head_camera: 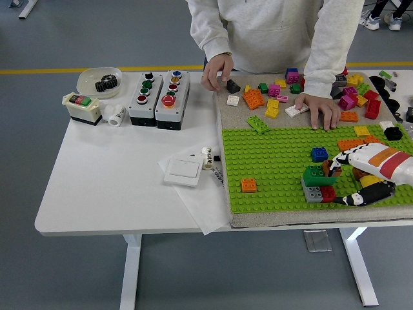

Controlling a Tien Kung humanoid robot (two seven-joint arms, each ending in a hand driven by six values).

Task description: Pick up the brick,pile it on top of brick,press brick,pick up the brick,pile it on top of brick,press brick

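right hand (pixel 364 174) reaching in from the right edge, lower right of frame, over the green baseplate (pixel 271 161). its fingers (pixel 337 165) are pressing on a small brown brick (pixel 333 169) sitting on the green brick (pixel 317 175). green brick is stacked over a grey brick (pixel 312 193) and a red brick (pixel 328 192). blue brick (pixel 319 154) just above the stack; orange brick (pixel 248 185) well apart, toward the left of the plate. loose bricks (pixel 277 90) scattering across the upper right. person's hand (pixel 217 72) touching a dark grey brick (pixel 233 86) at top centre; the other hand (pixel 321 108) resting flat on the surface (pixel 110 174).
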